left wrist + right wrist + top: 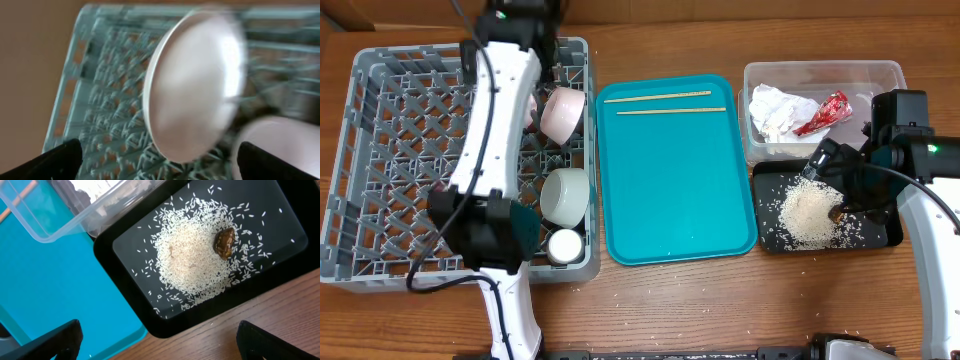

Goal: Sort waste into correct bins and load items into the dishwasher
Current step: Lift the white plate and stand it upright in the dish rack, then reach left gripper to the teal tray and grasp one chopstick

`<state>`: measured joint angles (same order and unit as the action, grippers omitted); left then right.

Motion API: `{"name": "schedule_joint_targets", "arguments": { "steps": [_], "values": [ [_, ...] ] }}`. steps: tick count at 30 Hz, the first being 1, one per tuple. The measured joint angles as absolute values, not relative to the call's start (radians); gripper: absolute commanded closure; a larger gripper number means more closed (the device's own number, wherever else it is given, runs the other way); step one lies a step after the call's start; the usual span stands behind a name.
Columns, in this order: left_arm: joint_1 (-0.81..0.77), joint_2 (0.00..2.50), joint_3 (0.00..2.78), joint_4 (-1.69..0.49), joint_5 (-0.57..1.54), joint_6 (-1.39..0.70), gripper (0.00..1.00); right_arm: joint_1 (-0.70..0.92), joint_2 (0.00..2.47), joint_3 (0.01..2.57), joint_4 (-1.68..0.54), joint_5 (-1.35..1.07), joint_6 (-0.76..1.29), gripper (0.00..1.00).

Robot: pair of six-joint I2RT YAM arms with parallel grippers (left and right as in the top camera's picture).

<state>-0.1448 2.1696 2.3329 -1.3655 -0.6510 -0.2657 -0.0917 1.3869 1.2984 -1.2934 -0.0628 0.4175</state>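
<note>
The grey dish rack point(390, 150) stands at left. In it a white-pinkish plate point(192, 85) stands on edge, next to a pinkish bowl point(563, 110), a pale bowl point(565, 193) and a small white cup point(563, 246). My left gripper point(160, 160) is open and empty just in front of the plate. Two chopsticks point(657, 96) lie on the teal tray. The clear tub point(885, 75) holds the white napkin point(775, 110) and the red wrapper point(825, 112). The black tray point(280, 255) holds a rice pile point(192, 262) with a brown scrap point(225, 242). My right gripper point(157, 342) hangs open and empty above the tray.
The teal serving tray point(675, 190) lies between the rack and the bins, and its corner shows in the right wrist view point(50, 290). A few rice grains lie scattered on the black tray floor. Bare wooden table runs along the front edge point(720, 310).
</note>
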Motion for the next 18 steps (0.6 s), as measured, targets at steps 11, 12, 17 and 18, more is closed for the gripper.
{"name": "schedule_joint_targets", "arguments": {
  "steps": [11,12,17,18],
  "values": [
    [-0.371,2.151,2.667,-1.385,0.018,0.187,0.00,-0.092,1.387,1.298,-1.293,-0.063,0.418,0.00],
    [-0.389,2.157,2.662,-1.375,0.029,0.197,0.00,-0.092,1.387,1.298,-1.293,-0.063,0.418,0.00],
    [-0.458,2.265,2.651,-1.353,0.057,0.308,0.00,-0.092,1.387,1.298,-1.293,-0.063,0.418,0.00],
    [-0.464,2.299,2.650,-1.351,0.059,0.333,0.00,-0.092,1.387,1.299,-1.293,-0.063,0.418,0.00]
  ]
}}
